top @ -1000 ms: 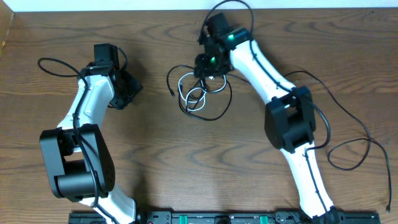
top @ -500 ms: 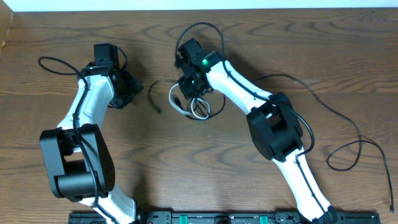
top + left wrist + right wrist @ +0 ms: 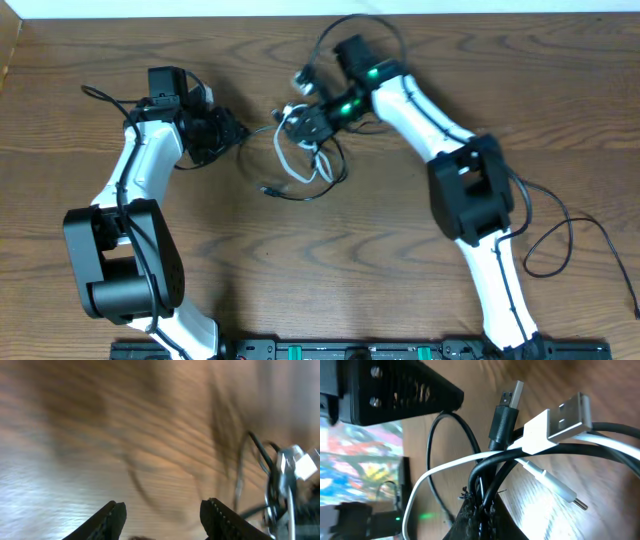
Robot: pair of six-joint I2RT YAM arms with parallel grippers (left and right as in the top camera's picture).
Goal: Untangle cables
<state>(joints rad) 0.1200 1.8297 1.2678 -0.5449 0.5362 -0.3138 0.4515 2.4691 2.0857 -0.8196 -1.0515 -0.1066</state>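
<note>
Brown wood-grain desk (image 3: 330,260). The tangle of thin, flexible cables (image 3: 310,160), mostly black with one white, sits near the far edge of the desk, about midway between its left and right edges. One black strand loops out toward the near edge and ends in a small plug (image 3: 268,190).

Right gripper (image 3: 308,118): jaws together, clamped on the cables at the far side of the tangle. In the right wrist view, black and white strands run pinched into the dark fingertips (image 3: 476,525) at the bottom of the frame. Above the grip, a flat silver USB plug on a white housing (image 3: 565,412) crosses a black-bodied USB plug (image 3: 507,410). A slim white plug with a small silver tip (image 3: 565,496) lies just beside them.

Left gripper (image 3: 230,130): just left of the tangle, jaws apart, nothing between them. Cannot tell whether it touches a strand. The left wrist view is blurred: two dark fingers (image 3: 112,515) over bare wood, silver-and-white plug ends at the right edge.
</note>
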